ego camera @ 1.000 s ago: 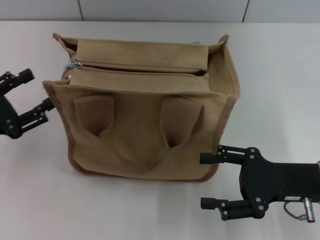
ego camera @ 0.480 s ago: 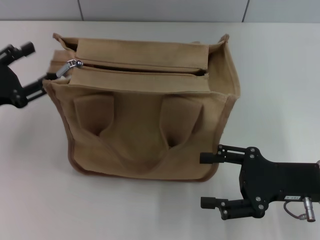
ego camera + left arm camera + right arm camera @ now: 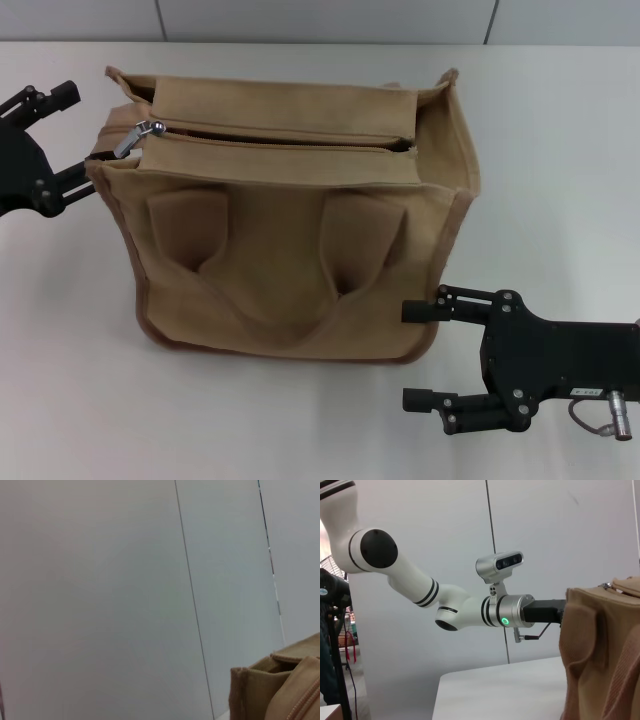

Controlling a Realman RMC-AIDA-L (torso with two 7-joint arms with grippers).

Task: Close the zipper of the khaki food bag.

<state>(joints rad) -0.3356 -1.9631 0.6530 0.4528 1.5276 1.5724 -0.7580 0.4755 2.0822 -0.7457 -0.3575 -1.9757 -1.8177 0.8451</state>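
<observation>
The khaki food bag [image 3: 290,250] stands in the middle of the table, handles hanging down its near side. The zipper [image 3: 280,140] runs along the top panel with a dark gap showing along it. Its silver pull [image 3: 135,137] sticks out at the bag's left end. My left gripper [image 3: 78,135] is open right beside that end, fingertips just short of the pull; I cannot tell if they touch it. My right gripper [image 3: 415,355] is open and empty, low at the bag's near right corner. The bag's corner shows in the left wrist view [image 3: 280,690] and the right wrist view [image 3: 600,655].
The white table [image 3: 560,170] extends around the bag, with a grey wall [image 3: 320,18] behind it. The right wrist view shows my left arm [image 3: 470,610] reaching to the bag's far end.
My left gripper has moved up and in to the bag's left end. The silver pull already hung off the zipper's left end and has been lifted into plainer view. The right arm has barely moved.
</observation>
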